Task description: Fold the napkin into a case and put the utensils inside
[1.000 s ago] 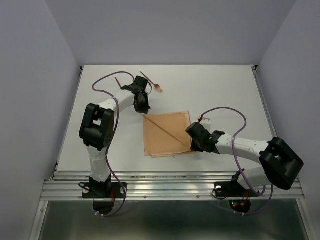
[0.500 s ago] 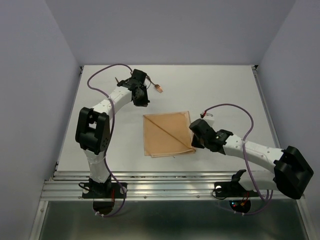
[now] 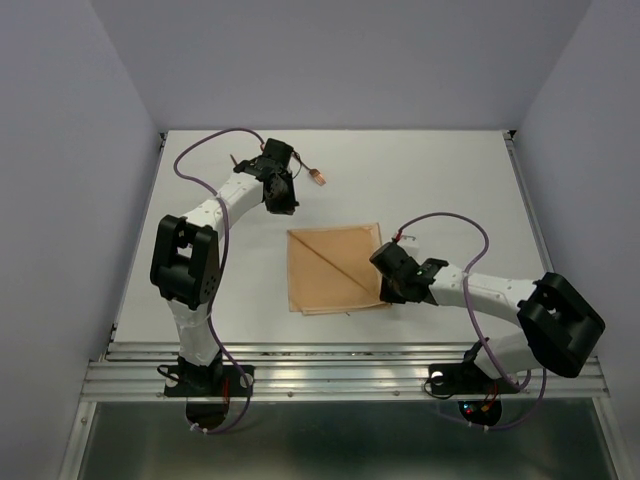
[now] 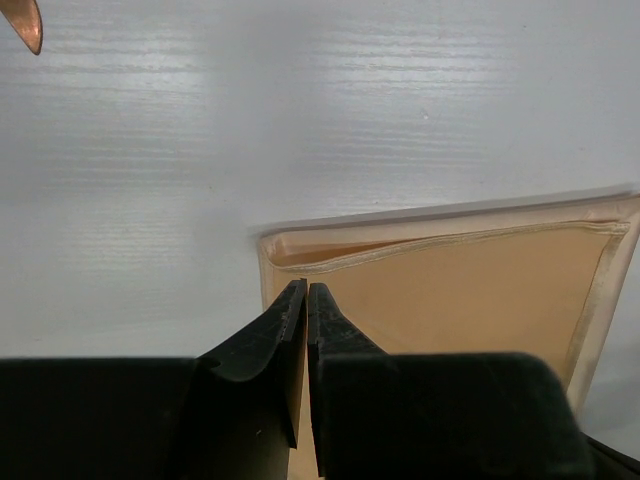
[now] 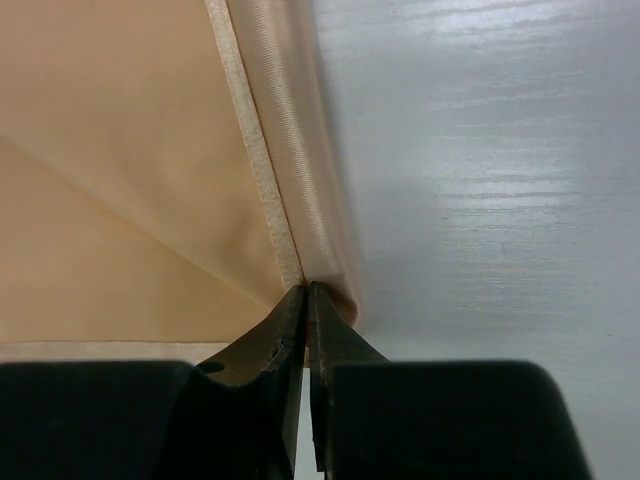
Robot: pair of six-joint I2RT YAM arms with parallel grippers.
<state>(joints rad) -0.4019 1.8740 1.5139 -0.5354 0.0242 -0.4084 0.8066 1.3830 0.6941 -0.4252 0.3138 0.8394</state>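
Note:
The tan napkin [image 3: 330, 270] lies flat mid-table as a layered square with a diagonal fold; no narrow case is in view. My right gripper [image 3: 384, 292] sits at its near right corner, jaws shut on the hemmed edge [image 5: 262, 170], which bulges up beside the fingertips [image 5: 330, 320]. My left gripper [image 3: 285, 203] hovers beyond the far left corner, shut and holding nothing [image 4: 306, 287], with that corner [image 4: 285, 250] just ahead of it. Of the utensils, the fork [image 3: 308, 172] lies behind the left wrist. The other one [image 3: 236, 159] is mostly hidden by the arm. A reddish tip [image 4: 25, 22] shows in the left wrist view.
The white table [image 3: 450, 180] is walled by pale panels at the left, right and back. A metal rail [image 3: 340, 375] runs along the near edge by the arm bases. Purple cables loop above both arms.
My left gripper drew back from the napkin's far left corner toward the utensils, then held still. The right arm swung its elbow out and back; the napkin has not moved.

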